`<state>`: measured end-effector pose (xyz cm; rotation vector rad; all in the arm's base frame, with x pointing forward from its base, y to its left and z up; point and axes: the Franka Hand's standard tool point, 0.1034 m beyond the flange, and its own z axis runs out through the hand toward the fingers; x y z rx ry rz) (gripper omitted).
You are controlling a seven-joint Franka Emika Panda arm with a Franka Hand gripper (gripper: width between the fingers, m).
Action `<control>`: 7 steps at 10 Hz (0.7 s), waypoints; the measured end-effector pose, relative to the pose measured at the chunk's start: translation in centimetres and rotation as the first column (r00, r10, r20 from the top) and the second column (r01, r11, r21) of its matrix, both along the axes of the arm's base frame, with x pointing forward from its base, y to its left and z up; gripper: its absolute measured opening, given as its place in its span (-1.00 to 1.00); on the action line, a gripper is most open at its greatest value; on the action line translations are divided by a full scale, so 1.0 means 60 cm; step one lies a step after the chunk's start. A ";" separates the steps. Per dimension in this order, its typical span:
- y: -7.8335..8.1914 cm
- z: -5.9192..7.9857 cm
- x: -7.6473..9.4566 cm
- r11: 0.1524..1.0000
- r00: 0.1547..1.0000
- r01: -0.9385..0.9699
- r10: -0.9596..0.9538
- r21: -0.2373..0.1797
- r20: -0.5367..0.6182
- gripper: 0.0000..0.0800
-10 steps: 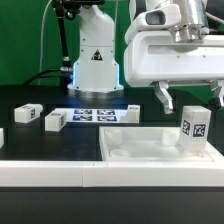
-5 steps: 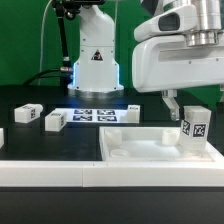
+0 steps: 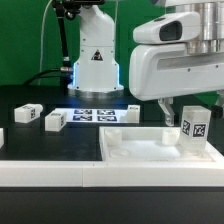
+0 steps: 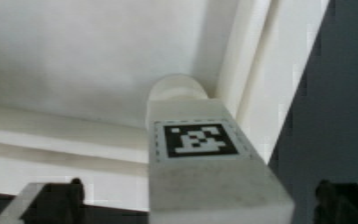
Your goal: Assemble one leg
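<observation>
The leg is a small white block with a marker tag. It stands upright in the right part of the wide white tray-like piece. My gripper hangs right over the leg, open, with one finger showing on the exterior view's left of it. In the wrist view the leg fills the middle. My gripper is open there, with a dark fingertip on each side of the leg and apart from it.
Two more small tagged blocks lie on the black table at the exterior view's left. The marker board lies in front of the robot base. Another small block sits beside the board.
My gripper has come down and now sits over the upright leg. The leg and the other parts have not moved.
</observation>
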<state>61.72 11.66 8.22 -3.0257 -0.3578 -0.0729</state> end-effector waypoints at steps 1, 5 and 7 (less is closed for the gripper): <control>0.000 0.000 0.000 1.000 1.000 0.000 0.000 0.000 0.000 0.54; 0.000 0.000 0.000 1.000 1.000 0.026 -0.026 0.001 -0.002 -0.27; 0.000 -0.002 -0.001 0.979 0.979 0.204 -0.204 0.008 -0.022 -0.27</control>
